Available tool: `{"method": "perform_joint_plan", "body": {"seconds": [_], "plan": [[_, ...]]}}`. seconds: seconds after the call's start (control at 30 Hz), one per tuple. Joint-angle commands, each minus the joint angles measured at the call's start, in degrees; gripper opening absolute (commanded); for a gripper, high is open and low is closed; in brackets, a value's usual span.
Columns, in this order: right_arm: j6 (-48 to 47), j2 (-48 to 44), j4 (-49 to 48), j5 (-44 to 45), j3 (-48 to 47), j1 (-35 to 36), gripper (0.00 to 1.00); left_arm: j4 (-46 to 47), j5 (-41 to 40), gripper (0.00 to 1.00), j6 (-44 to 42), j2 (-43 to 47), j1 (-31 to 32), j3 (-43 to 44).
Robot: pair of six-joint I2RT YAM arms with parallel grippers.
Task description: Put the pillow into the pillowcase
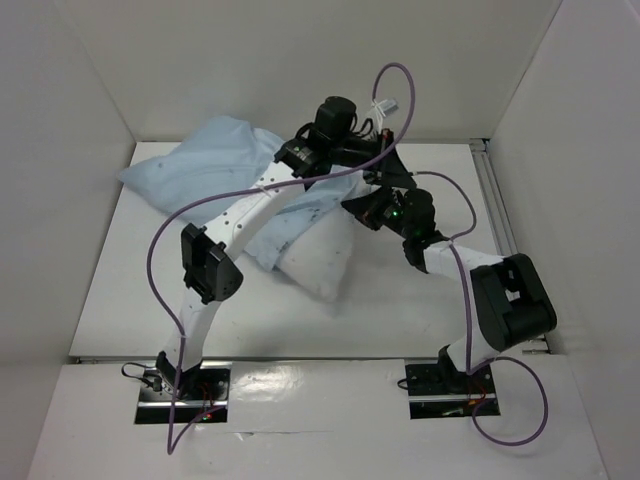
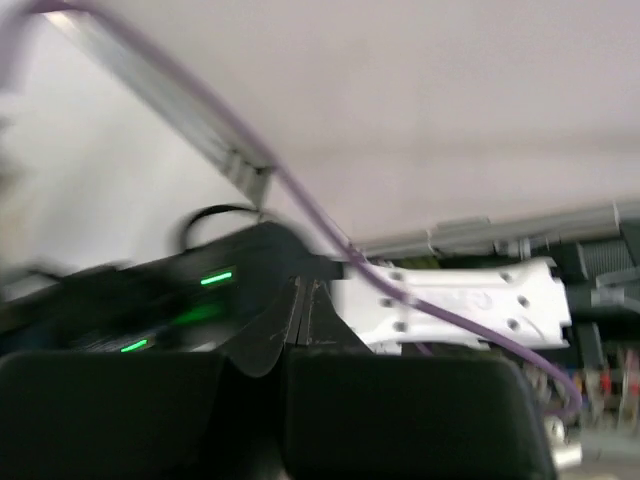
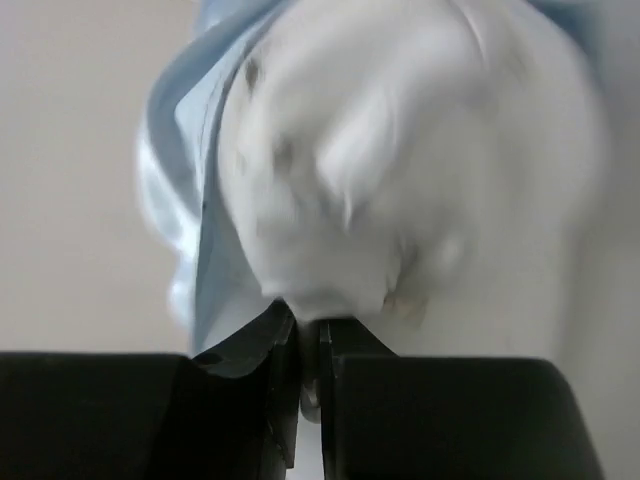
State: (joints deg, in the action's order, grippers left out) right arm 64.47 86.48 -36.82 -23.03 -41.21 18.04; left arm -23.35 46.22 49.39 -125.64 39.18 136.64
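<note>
The light blue pillowcase (image 1: 200,165) lies rumpled at the back left of the table. The white pillow (image 1: 318,262) sticks out of it toward the front. My right gripper (image 1: 358,208) is at the pillow's right edge. In the right wrist view my right gripper (image 3: 310,335) is shut on a pinch of white pillow (image 3: 400,150) fabric, with the pillowcase (image 3: 190,200) edge to its left. My left gripper (image 1: 385,170) is raised above the cloth at the back. In the left wrist view my left gripper (image 2: 300,315) is shut with nothing showing between its tips.
White walls enclose the table on three sides. A metal rail (image 1: 495,200) runs along the right edge. Purple cables (image 1: 400,90) loop over both arms. The left wrist view faces the right arm's wrist with green lights (image 2: 215,278) and a white arm link (image 2: 460,300).
</note>
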Motion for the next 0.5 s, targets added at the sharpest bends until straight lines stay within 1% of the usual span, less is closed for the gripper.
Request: {"method": "perform_joint_plan", "body": {"seconds": [0.0, 0.03, 0.07, 0.1, 0.13, 0.17, 0.2, 0.23, 0.27, 0.3, 0.33, 0.37, 0.4, 0.43, 0.47], "plan": [[4.61, -1.03, -11.17, 0.52, 1.91, 2.35, 0.0, 10.45, 8.02, 0.0, 1.61, 4.7, 5.04, -3.89], [5.31, -2.0, -9.69, 1.74, 4.1, 2.35, 0.0, 9.3, 7.23, 0.0, 0.81, 5.49, 4.33, -5.75], [5.32, -2.88, -9.15, 2.97, 5.34, 1.83, 0.0, 8.33, 6.61, 0.04, -0.07, 6.89, 3.72, -7.42], [6.1, -3.59, -9.15, 4.64, 6.48, 1.82, 0.0, 6.76, 5.3, 0.19, -2.78, 7.43, 3.02, -8.57], [6.11, -4.12, -9.15, 5.27, 7.36, 1.82, 0.0, 1.78, 4.5, 0.35, -4.72, 7.43, 1.7, -9.19], [6.11, -4.12, -8.54, 4.75, 7.9, 1.82, 0.0, -1.31, 3.63, 0.5, -7.0, 8.91, 1.17, -9.2], [6.11, -4.12, -7.92, 3.7, 7.9, 1.21, 0.0, -4.74, -0.04, 0.56, -11.89, 9.62, 0.64, -9.2], [4.8, -4.12, -5.13, 2.56, 6.6, 0.68, 0.03, -12.6, -2.68, 0.6, -14.64, 10.59, -0.15, -7.81], [3.4, -4.12, -2.5, 1.5, 5.89, 0.68, 0.1, -16.33, -5.84, 0.63, -17.45, 11.9, -0.16, -7.79], [1.56, -4.65, 0.58, 0.88, 5.18, 0.68, 0.21, -19.85, -9.96, 0.66, -20.0, 13.65, -0.76, -7.79], [-2.12, -6.57, 7.05, 0.88, 4.65, 0.68, 0.35, -22.67, -21.4, 0.65, -23.86, 18.54, -0.77, -11.62], [-4.24, -7.8, 10.5, 1.4, 3.78, 0.68, 0.64, -25.92, -28.57, 0.6, -24.77, 21.64, -0.77, -15.14], [-6.26, -9.03, 14.02, 2.88, 3.25, 0.68, 0.75, -25.95, -41.6, 0.52, -24.78, 24.89, -0.77, -19.44], [-9.76, -11.74, 21.01, 3.6, 2.72, 0.07, 0.83, -25.95, -46.34, 0.43, -23.21, 32.14, -0.77, -30.18], [-11.63, -13.07, 24.48, 4.47, 1.76, 0.06, 0.9, -25.95, -51.18, 0.41, -21.63, 35.87, -0.77, -36.12]]}}
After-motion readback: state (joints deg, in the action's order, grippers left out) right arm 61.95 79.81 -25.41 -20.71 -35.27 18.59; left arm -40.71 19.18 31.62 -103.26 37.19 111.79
